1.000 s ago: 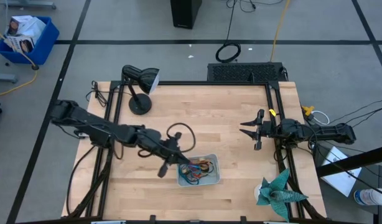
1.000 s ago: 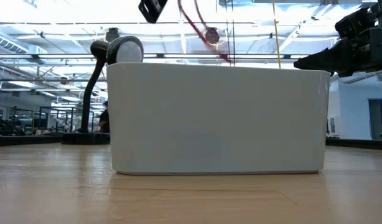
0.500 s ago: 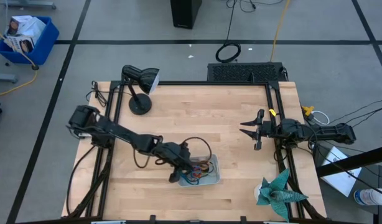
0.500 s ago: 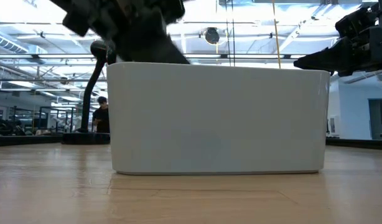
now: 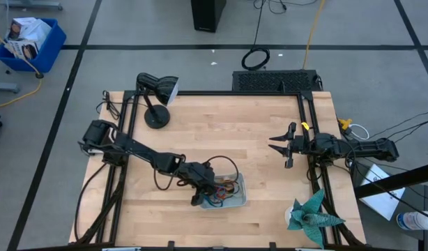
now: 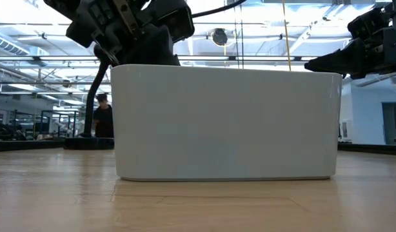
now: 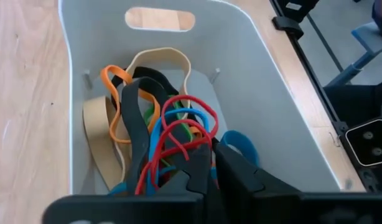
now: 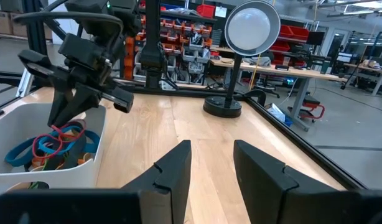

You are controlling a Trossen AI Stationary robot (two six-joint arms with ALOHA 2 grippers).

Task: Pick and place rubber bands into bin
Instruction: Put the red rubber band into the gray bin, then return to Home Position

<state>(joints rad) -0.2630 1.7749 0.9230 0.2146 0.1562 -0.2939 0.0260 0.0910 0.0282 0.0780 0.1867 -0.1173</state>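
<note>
Left gripper (image 7: 211, 163) of mine dips into the bin (image 7: 275, 140) near the tabletop's front edge, fingers nearly together over the tangled rubber bands (image 7: 160, 134); a red band (image 7: 178, 127) lies at the tips, grip uncertain. My right gripper (image 5: 282, 146) waits open by the right edge. Farther back, a desk lamp (image 5: 155, 97) stands near the rear left corner.

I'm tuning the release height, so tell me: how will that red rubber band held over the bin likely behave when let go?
The red rubber band droops in loose loops from the left end effector, so it is probably floppy and light. It lies among the other rubber bands in the bin, so it may snag on them and lift them.
</note>
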